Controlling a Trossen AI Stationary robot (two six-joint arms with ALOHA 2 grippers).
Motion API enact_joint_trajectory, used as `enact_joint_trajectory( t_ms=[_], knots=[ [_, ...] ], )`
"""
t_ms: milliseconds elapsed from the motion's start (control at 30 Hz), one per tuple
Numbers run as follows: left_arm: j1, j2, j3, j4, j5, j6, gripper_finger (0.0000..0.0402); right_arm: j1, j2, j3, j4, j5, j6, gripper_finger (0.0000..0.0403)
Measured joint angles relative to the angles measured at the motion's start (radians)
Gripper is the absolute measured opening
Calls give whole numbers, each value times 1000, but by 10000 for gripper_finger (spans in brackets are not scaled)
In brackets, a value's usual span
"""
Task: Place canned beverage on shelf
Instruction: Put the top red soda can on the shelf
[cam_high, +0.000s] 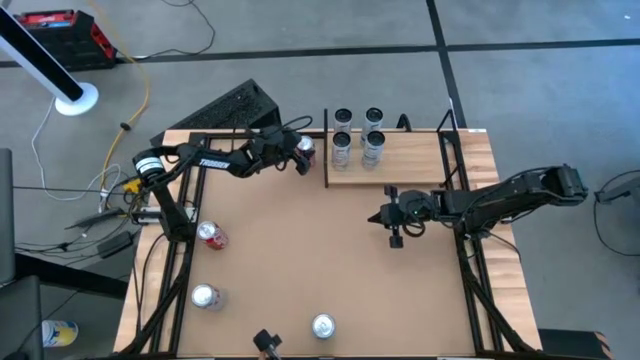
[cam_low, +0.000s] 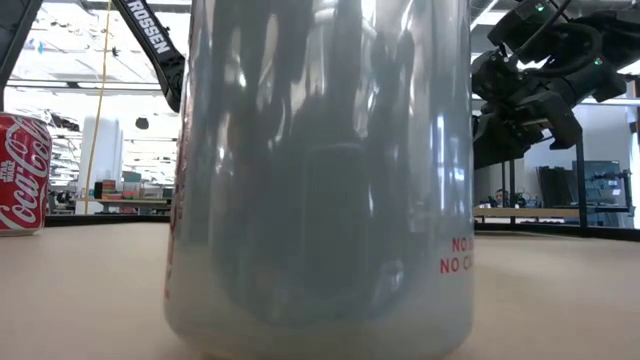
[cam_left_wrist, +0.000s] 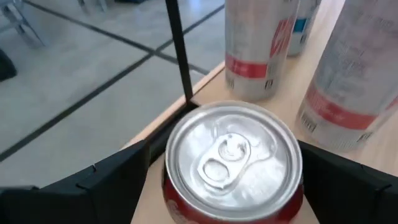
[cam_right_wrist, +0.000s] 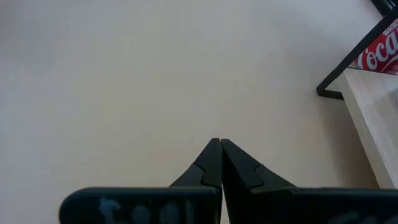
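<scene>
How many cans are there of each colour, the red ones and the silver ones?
Red cans: 2, one between the left gripper's open fingers beside the shelf, one on the table.
Silver cans: 6, four on the shelf, two on the table.
Total: 8 cans.

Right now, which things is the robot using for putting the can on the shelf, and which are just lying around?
Part of the job:
- red can, between the left gripper's open fingers
- shelf, with four silver cans already on it

Just lying around:
- three loose cans on the table
- right gripper, shut and empty, waiting over the table
</scene>
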Motion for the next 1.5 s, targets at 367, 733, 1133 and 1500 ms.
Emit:
enact_joint_trajectory(
  t_ms=[367, 733, 1133, 1500],
  knots=[
    [0, -7, 0, -27, -5, -47, 277, 0, 0, 0, 0, 0, 0, 24],
    [-110, -237, -3, -344, 62, -82, 277, 35, 0, 0, -13, 0, 18, 24],
    [-523, -278, -3, -389, -121, -123, 277, 110, -64, 34, -131, 1, 107, 24],
    [-724, -170, 0, 6, -206, -199, 277, 326, -258, 68, -293, 105, 204, 24]
  ],
)
